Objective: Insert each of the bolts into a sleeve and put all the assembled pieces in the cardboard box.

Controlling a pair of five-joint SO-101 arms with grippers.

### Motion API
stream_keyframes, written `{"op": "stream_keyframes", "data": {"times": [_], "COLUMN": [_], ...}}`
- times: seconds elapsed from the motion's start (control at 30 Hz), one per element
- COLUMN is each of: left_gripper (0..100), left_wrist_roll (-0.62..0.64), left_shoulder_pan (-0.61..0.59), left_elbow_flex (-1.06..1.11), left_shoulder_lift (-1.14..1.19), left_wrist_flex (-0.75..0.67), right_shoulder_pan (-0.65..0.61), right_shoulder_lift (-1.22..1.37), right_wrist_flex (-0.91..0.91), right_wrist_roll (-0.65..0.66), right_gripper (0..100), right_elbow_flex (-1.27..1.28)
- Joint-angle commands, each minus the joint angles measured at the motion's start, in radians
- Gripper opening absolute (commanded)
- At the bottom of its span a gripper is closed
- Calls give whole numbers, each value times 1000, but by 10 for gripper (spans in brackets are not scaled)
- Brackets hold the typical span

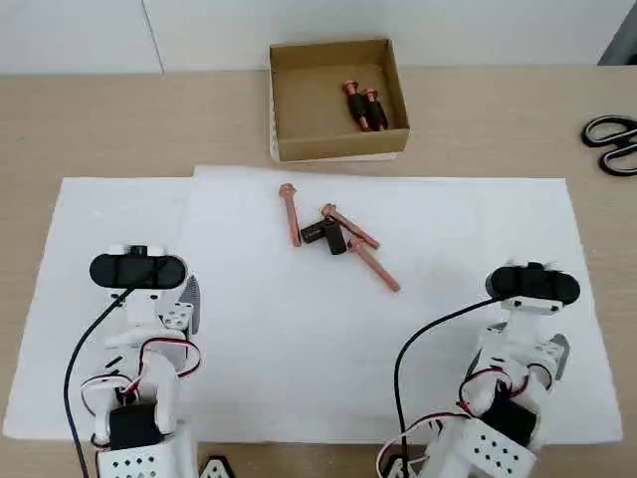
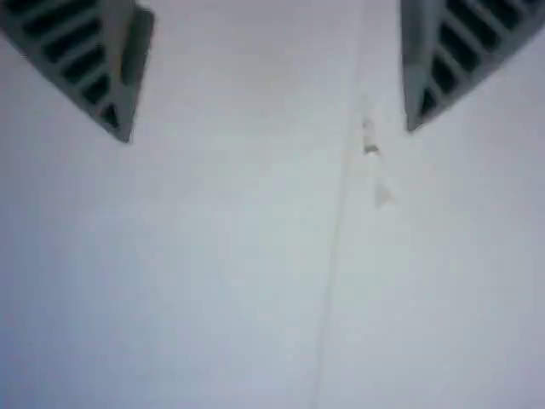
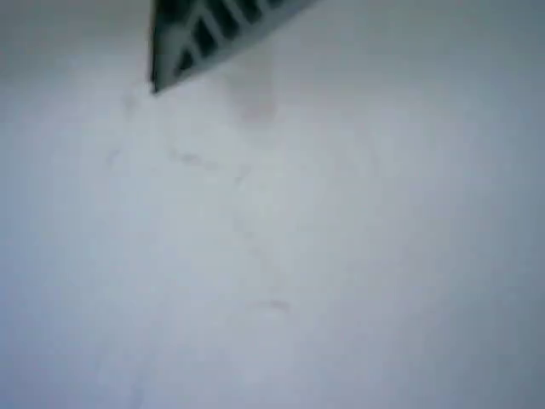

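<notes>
Three bolts (image 1: 290, 214) and black sleeves (image 1: 323, 235) are seen loose mid-table on the white foam sheet (image 1: 299, 349). Two assembled pieces (image 1: 363, 107) are seen inside the far cardboard box (image 1: 309, 115). The left gripper (image 2: 266, 132) is spread wide over the foam; the right gripper (image 3: 192, 47) state cannot be told.

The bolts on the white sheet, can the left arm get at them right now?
Probably yes. The bolts lie in the open on the white sheet, black sleeves among them, with bare sheet between them and the left gripper, whose fingers are open and empty.
</notes>
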Motion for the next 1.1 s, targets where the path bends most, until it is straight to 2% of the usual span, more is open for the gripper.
{"op": "stream_keyframes", "data": {"times": [0.0, 0.23, 1.07], "left_gripper": [196, 196, 196], "left_wrist_roll": [0, 0, 0], "left_shoulder_pan": [9, 9, 9], "left_elbow_flex": [-4, -4, -4], "left_shoulder_lift": [-6, -6, -6], "left_wrist_flex": [-21, -21, -21], "right_shoulder_pan": [8, 8, 5], "right_shoulder_lift": [-51, -108, -116], "right_wrist_flex": [38, 91, 93], "right_wrist_roll": [9, 9, 9], "right_gripper": [247, 247, 247], "right_elbow_flex": [8, 8, 8]}}
